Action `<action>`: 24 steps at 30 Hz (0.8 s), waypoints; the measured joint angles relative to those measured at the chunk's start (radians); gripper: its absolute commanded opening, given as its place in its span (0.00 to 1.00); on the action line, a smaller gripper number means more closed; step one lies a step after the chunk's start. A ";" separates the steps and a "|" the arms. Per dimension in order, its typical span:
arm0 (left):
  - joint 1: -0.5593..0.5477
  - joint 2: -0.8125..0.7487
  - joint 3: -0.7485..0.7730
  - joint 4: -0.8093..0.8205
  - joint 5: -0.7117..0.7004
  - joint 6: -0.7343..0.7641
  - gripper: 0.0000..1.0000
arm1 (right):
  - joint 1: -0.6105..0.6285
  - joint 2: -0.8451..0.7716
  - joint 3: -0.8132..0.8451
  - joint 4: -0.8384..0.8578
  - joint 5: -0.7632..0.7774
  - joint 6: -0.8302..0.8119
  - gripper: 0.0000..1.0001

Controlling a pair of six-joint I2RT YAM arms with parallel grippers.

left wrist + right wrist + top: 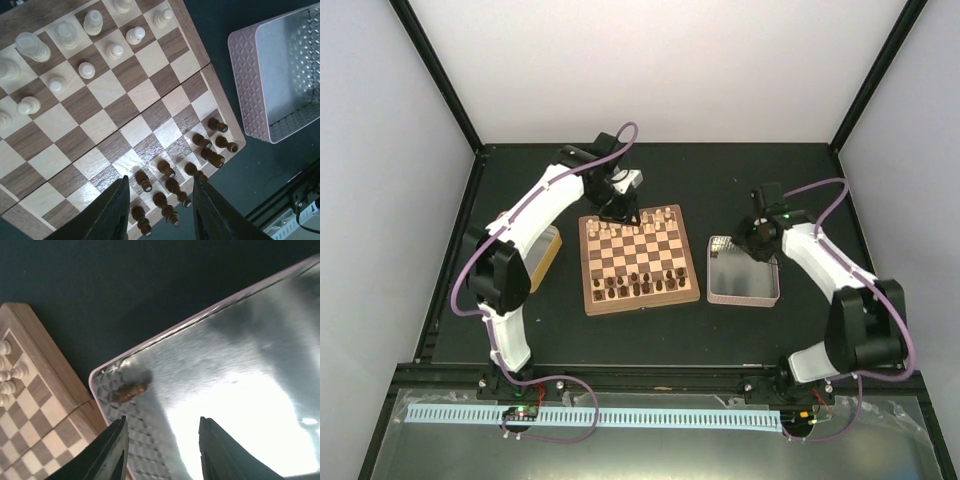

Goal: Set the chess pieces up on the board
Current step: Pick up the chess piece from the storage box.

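Wooden board (640, 255), tan and brown squares, lies flat in the middle of the dark table (770, 180), between my two arms. Cream pieces (87, 70) stand on the far rows and dark pieces (214, 157) stand upright on the near two rows. One more dark piece (131, 390) lies on its side off the board, in a corner of the pink-rimmed metal tray (240, 390) just right of the board.

My left arm (535, 205) arcs over from the left, elbow high, wrist bent down. My left gripper (161, 186) hangs above the middle of the board's far edge, pointing down, fingers partly spread, nothing between them.

My right arm (820, 260) folds in from the right, forearm angled toward the board. My right gripper (162, 427) hovers over the tray's far corner on the board side, near the lying piece, fingers a moderate gap apart, empty.

A yellow-edged tin (548, 258) sits left of the board, partly hidden behind my left arm.
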 measured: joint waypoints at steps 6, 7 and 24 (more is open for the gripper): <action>-0.004 -0.065 -0.098 0.088 0.014 -0.050 0.38 | 0.049 0.138 -0.057 0.179 -0.143 0.285 0.33; -0.004 -0.077 -0.111 0.095 0.014 -0.056 0.38 | 0.055 0.150 -0.060 0.198 -0.153 0.330 0.31; -0.005 -0.169 -0.209 0.163 0.013 -0.083 0.38 | 0.060 0.277 -0.101 0.341 -0.179 0.703 0.23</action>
